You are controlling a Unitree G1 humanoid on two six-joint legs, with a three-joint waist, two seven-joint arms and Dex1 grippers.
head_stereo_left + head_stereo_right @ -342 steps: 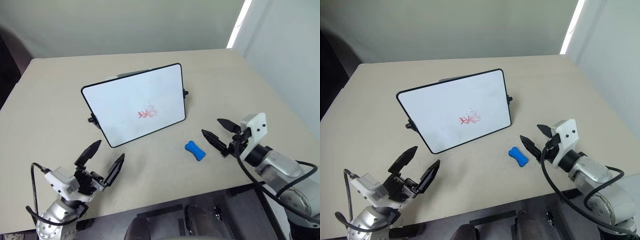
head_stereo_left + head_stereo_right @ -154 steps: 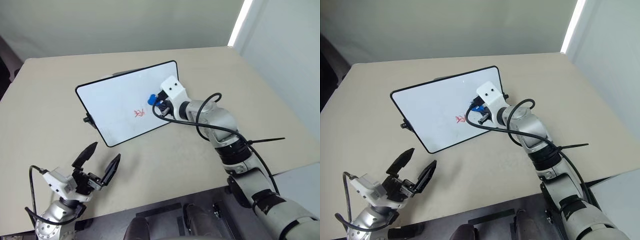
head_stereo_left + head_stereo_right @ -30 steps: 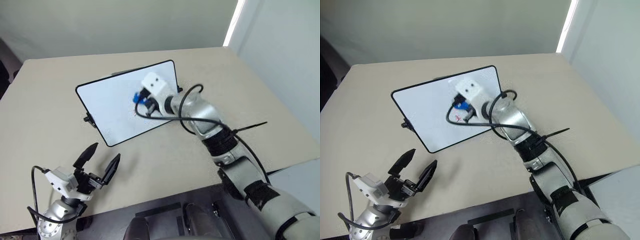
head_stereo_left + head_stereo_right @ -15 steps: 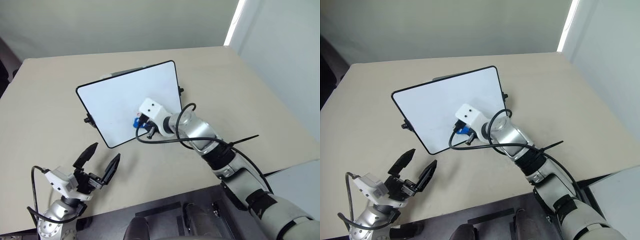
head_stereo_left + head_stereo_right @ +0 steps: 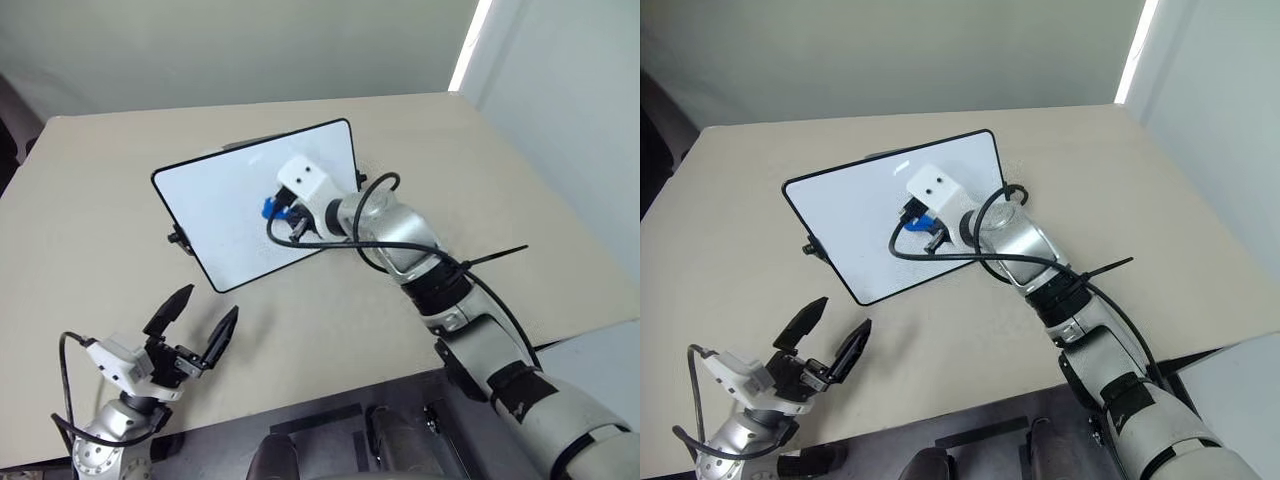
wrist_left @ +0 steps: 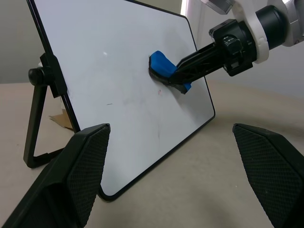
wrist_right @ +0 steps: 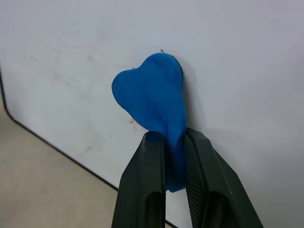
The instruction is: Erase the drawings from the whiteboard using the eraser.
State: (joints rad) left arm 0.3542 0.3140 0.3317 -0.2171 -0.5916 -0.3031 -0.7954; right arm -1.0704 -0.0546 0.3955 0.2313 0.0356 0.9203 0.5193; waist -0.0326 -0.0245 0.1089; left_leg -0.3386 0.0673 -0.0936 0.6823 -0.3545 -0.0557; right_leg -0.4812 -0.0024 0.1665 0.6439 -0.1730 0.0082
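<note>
Right wrist view: the eraser (image 7: 152, 102) is clamped by the right gripper (image 7: 173, 142), pressed on the whiteboard (image 7: 71, 42).
Left gripper (image 5: 195, 335): held wide open, empty.

silver arms, white wrist blocks, black fingers (image 7: 142, 190), black cables.

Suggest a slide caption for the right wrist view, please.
Right end effector presses the blue eraser against the whiteboard.

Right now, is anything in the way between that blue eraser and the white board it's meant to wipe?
Nothing visible. The right tool is shut on the blue eraser, and the eraser is pressed straight against the whiteboard. Only faint red specks of the drawings show beside it. The left tool hangs open, apart from the board.
</note>
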